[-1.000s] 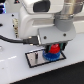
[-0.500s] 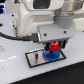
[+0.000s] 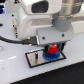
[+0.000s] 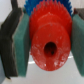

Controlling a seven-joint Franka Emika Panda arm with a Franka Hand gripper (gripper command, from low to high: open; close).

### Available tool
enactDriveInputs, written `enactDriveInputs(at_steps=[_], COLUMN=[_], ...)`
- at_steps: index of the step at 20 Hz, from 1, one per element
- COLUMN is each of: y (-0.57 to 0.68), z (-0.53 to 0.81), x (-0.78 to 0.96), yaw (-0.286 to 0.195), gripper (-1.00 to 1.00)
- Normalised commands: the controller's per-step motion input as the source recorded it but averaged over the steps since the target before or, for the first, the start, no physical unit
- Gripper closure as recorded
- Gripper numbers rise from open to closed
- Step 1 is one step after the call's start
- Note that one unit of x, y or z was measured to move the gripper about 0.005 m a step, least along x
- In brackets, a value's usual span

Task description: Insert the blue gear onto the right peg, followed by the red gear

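Observation:
The red gear (image 3: 51, 49) sits between my gripper's (image 3: 51, 48) fingers, directly over the blue gear (image 3: 52, 55), which lies on the grey black-rimmed plate (image 3: 36, 58). The wrist view is filled by the red gear (image 4: 48, 41) with its raised hub and dark centre hole. Teal finger pads (image 4: 23, 44) press on both of its sides. Blue gear teeth (image 4: 34, 5) show behind it. The right peg is hidden under the gears. I cannot tell whether the red gear touches the blue one.
The arm's white body (image 3: 35, 20) and a black cable (image 3: 15, 41) hang over the white table (image 3: 15, 67) at the exterior view's left of the plate.
The gripper with the red gear has moved slightly left and lower over the blue gear.

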Motion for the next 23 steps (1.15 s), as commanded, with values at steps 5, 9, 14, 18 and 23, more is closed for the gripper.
enactDriveInputs(at_steps=[5,9,14,18,23], y=[-0.02,0.03,0.08,0.09,0.14], z=[0.05,-0.02,0.07,0.02,0.32], x=[0.19,0.12,0.07,0.09,0.04], yaw=[0.0,0.0,0.0,0.0,0.0], gripper=[1.0,1.0,-1.0,-1.0,-1.0])
